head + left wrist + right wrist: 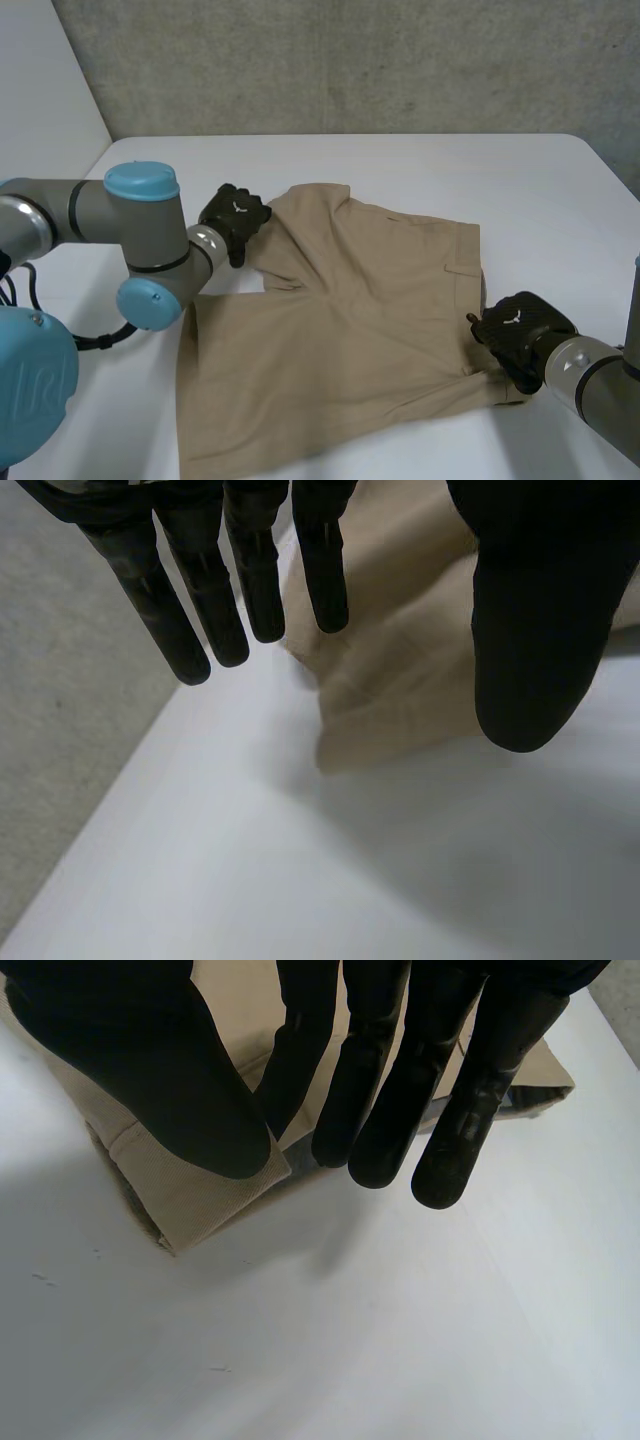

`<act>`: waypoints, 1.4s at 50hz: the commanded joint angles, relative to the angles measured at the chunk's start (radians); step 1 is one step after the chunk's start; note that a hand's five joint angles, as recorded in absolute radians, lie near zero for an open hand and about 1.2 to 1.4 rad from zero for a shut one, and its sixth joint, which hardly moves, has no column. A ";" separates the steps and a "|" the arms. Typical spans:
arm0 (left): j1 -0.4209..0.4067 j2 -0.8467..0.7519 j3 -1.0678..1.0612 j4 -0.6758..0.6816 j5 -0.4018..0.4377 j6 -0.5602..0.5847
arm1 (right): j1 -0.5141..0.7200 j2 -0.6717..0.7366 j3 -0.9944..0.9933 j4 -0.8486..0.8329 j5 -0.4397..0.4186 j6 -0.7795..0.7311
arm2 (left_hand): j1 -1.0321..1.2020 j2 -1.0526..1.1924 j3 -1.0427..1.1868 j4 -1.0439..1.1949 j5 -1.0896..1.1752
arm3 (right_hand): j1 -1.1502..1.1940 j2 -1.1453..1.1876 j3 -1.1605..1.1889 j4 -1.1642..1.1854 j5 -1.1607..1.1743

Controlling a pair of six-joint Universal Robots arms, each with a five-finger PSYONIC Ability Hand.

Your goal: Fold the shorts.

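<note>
Tan shorts [350, 330] lie spread on the white table [420, 165], one leg folded over toward the middle. My left hand [235, 213] hovers at the far left corner of the shorts. In its wrist view the left hand [250, 570] has straight fingers and the thumb held apart, with a rumpled edge of the shorts [400, 680] below and nothing gripped. My right hand [515, 332] is at the shorts' right edge near the front. In its wrist view the right hand [150, 1080] pinches a corner of the shorts [190, 1195] between thumb and fingers.
A grey concrete wall [350, 60] runs behind the table's far edge. Bare white tabletop lies to the right of the shorts and beyond them. The left arm's elbow [150, 250] stands over the table's left side, close to the shorts' left edge.
</note>
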 commanded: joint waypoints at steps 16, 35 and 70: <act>0.058 -0.054 0.084 -0.039 -0.124 -0.001 | -0.003 -0.001 0.004 -0.012 0.001 0.000 | 0.899 0.903 0.896 0.908 0.913 | 0.421 0.216 0.215 0.204 0.226; 0.050 0.065 -0.132 0.022 0.100 -0.052 | 0.000 -0.002 0.009 -0.018 0.004 0.000 | 0.021 0.026 0.019 0.031 0.035 | 0.421 0.216 0.215 0.204 0.226; 0.054 -0.051 0.011 0.042 0.058 -0.047 | -0.001 -0.001 0.015 -0.029 0.001 0.000 | 0.285 0.290 0.283 0.295 0.299 | 0.421 0.216 0.215 0.204 0.226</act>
